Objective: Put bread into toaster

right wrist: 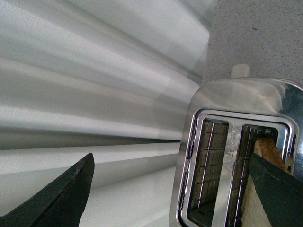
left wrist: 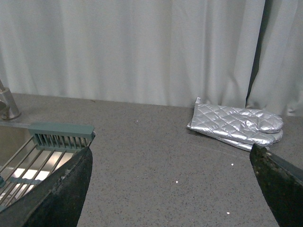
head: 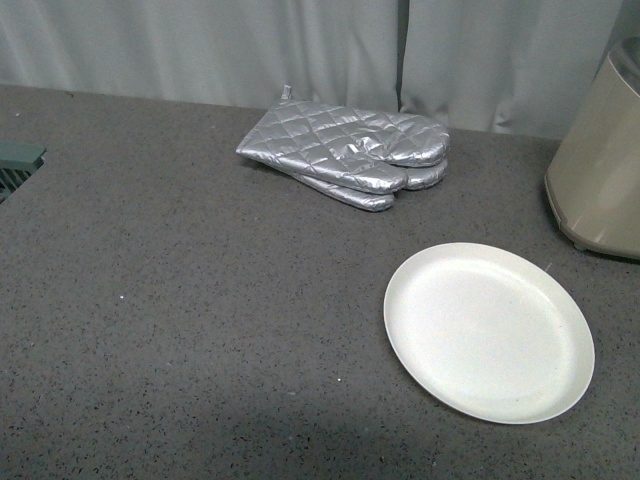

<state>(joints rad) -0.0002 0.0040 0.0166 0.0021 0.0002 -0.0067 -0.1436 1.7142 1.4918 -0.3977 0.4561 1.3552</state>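
Note:
The beige toaster (head: 600, 170) stands at the far right of the counter. In the right wrist view its shiny silver top (right wrist: 236, 94) shows two slots. The bread (right wrist: 270, 150) stands in one slot, with its brown crust and pale crumb showing, partly hidden by my finger. The other slot (right wrist: 206, 170) is empty. My right gripper (right wrist: 170, 165) is open over the toaster top and holds nothing. My left gripper (left wrist: 170, 151) is open and empty over bare counter. Neither gripper shows in the front view.
An empty white plate (head: 488, 330) lies front right on the dark speckled counter. Quilted silver oven mitts (head: 345, 150) lie at the back centre, also in the left wrist view (left wrist: 236, 124). A sink with a green-edged rack (left wrist: 42, 151) and a faucet (left wrist: 7, 101) is at the left. Grey curtains hang behind.

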